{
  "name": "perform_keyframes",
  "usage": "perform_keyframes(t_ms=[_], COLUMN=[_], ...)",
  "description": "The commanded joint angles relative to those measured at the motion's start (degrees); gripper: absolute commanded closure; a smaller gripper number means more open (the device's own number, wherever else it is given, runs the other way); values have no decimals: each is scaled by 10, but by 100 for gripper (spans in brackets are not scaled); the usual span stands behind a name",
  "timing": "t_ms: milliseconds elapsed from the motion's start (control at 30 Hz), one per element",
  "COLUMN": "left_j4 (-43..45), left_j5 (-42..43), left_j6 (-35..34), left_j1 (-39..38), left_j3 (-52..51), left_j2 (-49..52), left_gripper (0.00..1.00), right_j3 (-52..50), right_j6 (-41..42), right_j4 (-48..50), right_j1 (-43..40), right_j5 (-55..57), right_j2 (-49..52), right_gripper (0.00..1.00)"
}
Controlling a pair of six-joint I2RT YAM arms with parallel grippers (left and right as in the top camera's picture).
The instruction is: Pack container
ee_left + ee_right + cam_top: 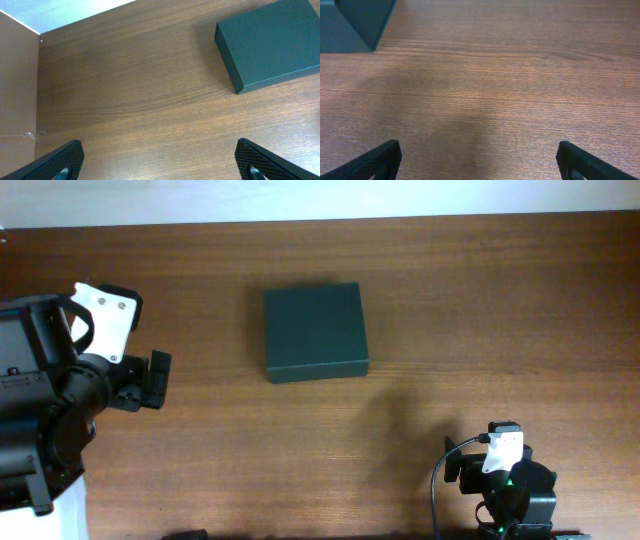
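Observation:
The container (316, 332) is a dark green-black square box with its flat lid closed, lying on the wooden table at the middle back. It also shows in the left wrist view (272, 42) at the upper right and in the right wrist view (352, 22) at the upper left corner. My left gripper (158, 380) is at the table's left side, well left of the container, open and empty (160, 162). My right gripper (462, 465) is at the front right, far from the container, open and empty (479, 160). No hand tools are in view.
The wooden table (480, 310) runs to a pale wall at the back edge. The left arm's body (50, 400) fills the left side. A table corner and edge show in the left wrist view (39, 35).

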Motion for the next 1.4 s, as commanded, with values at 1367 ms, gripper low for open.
perform_keyframes(t_ms=[1367], left_j4=[506], left_j5=[108], left_j6=[-4], left_j1=[-116], left_j3=[-914], left_j2=[-649], left_gripper=[1], right_j3=[-5], right_j6=[4], right_j4=[2], right_j1=[-4], right_j5=[-5], right_j2=[-7], right_gripper=[1])
